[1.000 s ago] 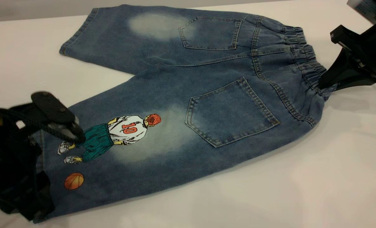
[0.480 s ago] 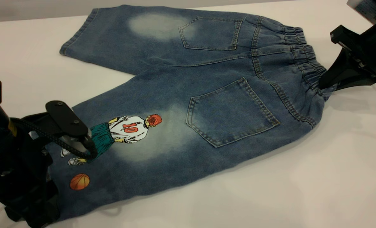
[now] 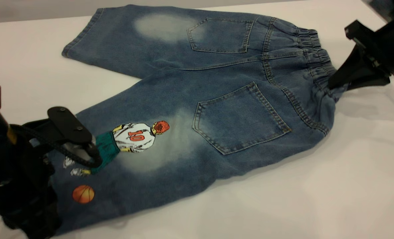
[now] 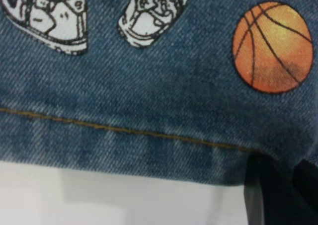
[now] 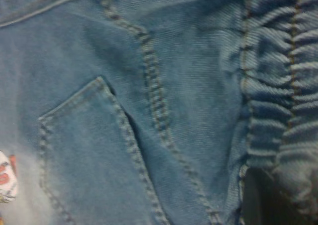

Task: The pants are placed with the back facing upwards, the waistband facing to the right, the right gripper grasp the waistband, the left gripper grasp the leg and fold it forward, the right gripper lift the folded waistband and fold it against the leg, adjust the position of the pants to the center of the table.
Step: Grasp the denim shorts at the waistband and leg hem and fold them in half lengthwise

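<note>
White table (image 3: 316, 199) carries the pants (image 3: 197, 99), spread back-up and not yet folded. At their waistband (image 3: 319, 71) the right claw (image 3: 337, 87) is clamped on the elastic corner. Over the hem of the near leg, by the printed basketball (image 3: 83, 194), the left claw (image 3: 75, 146) has closed on the cloth. Both folds and the centring remain.

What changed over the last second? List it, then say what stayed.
The left end effector pushed forward onto the near leg hem, covering the printed player's feet. The right end effector drew the waistband slightly up and back, and the hem by the basketball print slid a little to the right. The far leg stayed flat.
</note>
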